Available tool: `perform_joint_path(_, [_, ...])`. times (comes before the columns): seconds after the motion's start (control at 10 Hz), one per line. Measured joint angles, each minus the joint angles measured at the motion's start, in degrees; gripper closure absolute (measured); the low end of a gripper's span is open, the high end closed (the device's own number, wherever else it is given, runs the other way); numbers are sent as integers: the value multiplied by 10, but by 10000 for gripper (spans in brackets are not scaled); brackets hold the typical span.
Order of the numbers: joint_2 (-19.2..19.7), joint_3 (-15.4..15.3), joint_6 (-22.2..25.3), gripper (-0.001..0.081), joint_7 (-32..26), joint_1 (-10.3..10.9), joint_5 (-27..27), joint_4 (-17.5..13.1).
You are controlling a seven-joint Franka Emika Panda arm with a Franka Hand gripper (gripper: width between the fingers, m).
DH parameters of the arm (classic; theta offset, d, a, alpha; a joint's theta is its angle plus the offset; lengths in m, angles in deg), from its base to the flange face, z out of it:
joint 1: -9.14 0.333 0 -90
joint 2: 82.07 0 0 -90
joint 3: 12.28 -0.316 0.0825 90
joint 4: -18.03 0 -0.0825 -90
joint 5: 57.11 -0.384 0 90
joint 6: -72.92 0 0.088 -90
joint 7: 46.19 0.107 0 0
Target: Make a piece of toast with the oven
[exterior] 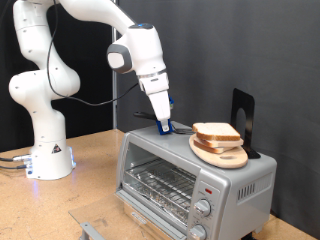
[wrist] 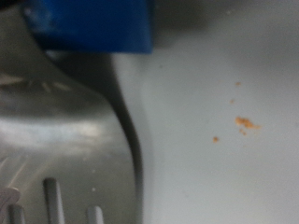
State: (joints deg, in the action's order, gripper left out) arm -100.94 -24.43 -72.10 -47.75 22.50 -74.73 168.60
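The silver-grey oven [exterior: 160, 175] stands on the wooden table, its glass door folded down and its wire rack visible inside. A stack of toast [exterior: 216, 132] slices lies on a round light-wood board [exterior: 222, 154] on the oven's roof, towards the exterior view's right. My gripper [exterior: 164, 125] points down onto the roof just left of the board, its fingertips blue. The toast is not between the fingers. The wrist view is blurred and close: a blue fingertip [wrist: 89, 26], shiny slotted metal [wrist: 56, 140] and a grey surface with crumbs [wrist: 245, 121].
A black upright stand [exterior: 243, 112] rises behind the board on the oven. The knobs [exterior: 203, 208] and a small red light [exterior: 207, 188] are on the oven's front right. The robot's base [exterior: 48, 150] stands at the left, and the open oven door's handle is at the front edge.
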Motion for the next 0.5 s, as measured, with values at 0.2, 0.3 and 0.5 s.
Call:
perform_joint_path(0.2, [6,0,-7,-2,0,1,-4,0])
perform_joint_path(0.3, [8,0,-8,-2,0,1,-4,-1])
perform_joint_path(0.5, [11,0,-12,96,3,1,-4,-1])
